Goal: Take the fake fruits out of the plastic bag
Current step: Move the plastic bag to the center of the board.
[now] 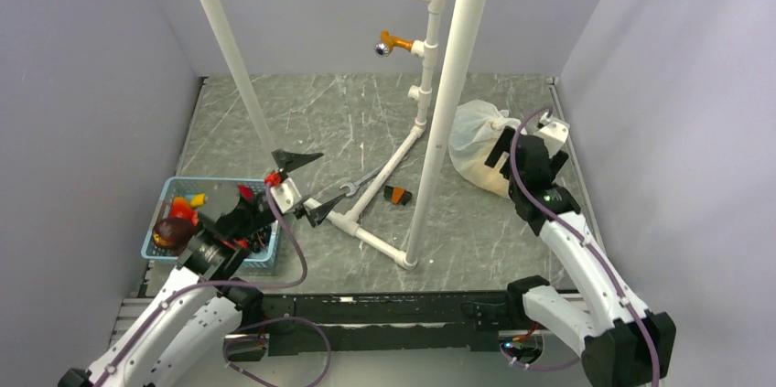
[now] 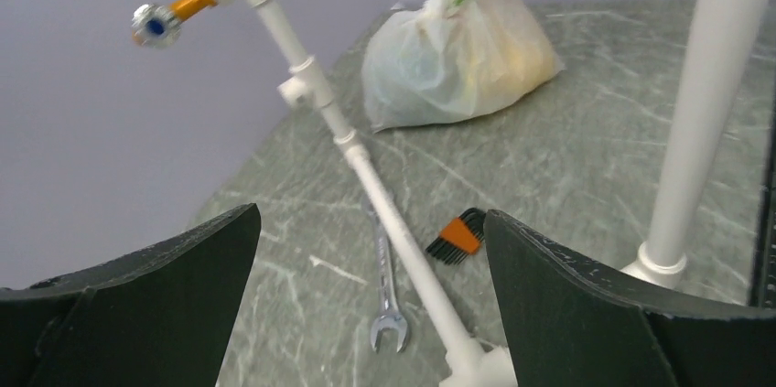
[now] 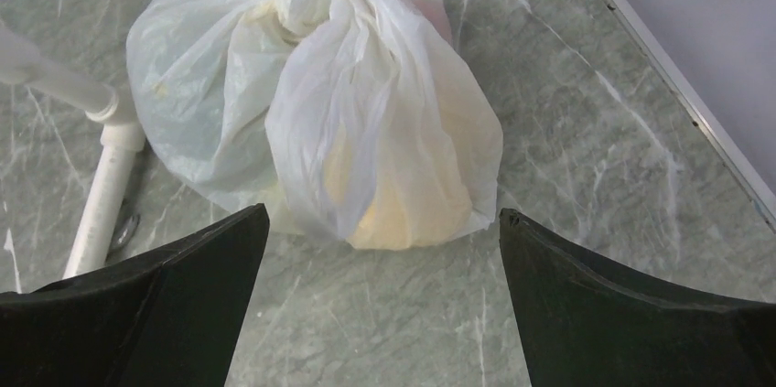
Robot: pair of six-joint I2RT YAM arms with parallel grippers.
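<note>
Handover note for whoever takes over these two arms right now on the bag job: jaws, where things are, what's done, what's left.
Left gripper: jaws open, empty, mid-table by the white pipe frame.
Right gripper: jaws open, empty, facing the plastic bag, not touching it.
Plastic bag: far right of the table, top bunched into a knot. The fake fruits show only as yellowish shapes inside.
Done: no fruit taken out of the bag yet.
Left: open the bag, take every fruit out.

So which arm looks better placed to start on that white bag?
Right. The right gripper hangs open close by the plastic bag, aimed at it; the left gripper is far off beside the blue basket.
</note>
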